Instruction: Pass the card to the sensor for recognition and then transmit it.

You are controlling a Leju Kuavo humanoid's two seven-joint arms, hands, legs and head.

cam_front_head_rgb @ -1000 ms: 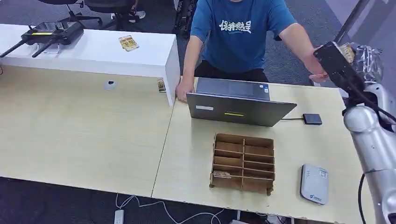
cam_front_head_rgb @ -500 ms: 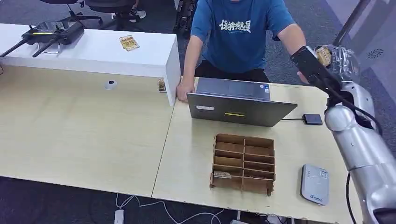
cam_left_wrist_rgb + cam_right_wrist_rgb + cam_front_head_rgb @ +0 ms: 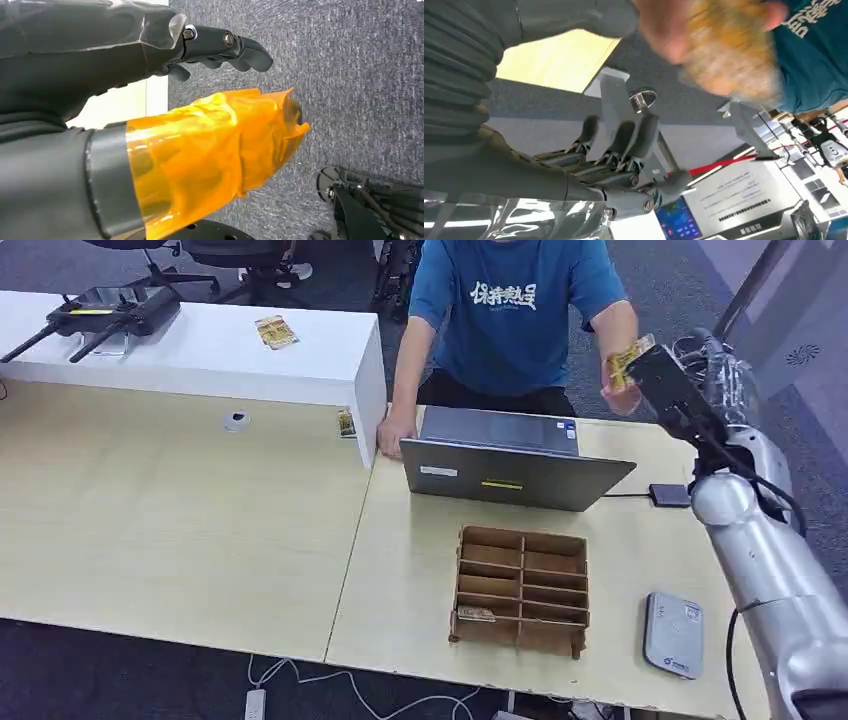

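Observation:
The yellow card (image 3: 629,357) is pinched in a person's hand (image 3: 622,390), just clear of my raised right hand (image 3: 716,366) above the table's far right. In the right wrist view the card (image 3: 729,45) is a yellow blur in that person's hand, and my right hand (image 3: 616,150) has its fingers spread with nothing between them. The grey card sensor (image 3: 672,634) lies flat near the table's front right corner. My left hand (image 3: 150,100) hangs over the carpet with its fingers extended and nothing in it.
A person in a blue shirt (image 3: 510,310) sits behind an open laptop (image 3: 515,475). A cardboard divider box (image 3: 521,588) sits in front of it, with a card in one slot (image 3: 476,614). A small black device (image 3: 669,495) lies right of the laptop. A white shelf (image 3: 200,350) carries another card (image 3: 275,332).
My right arm swung in towards the person with the card. The person's hand took the card from my right hand and now holds it apart from my spread fingers.

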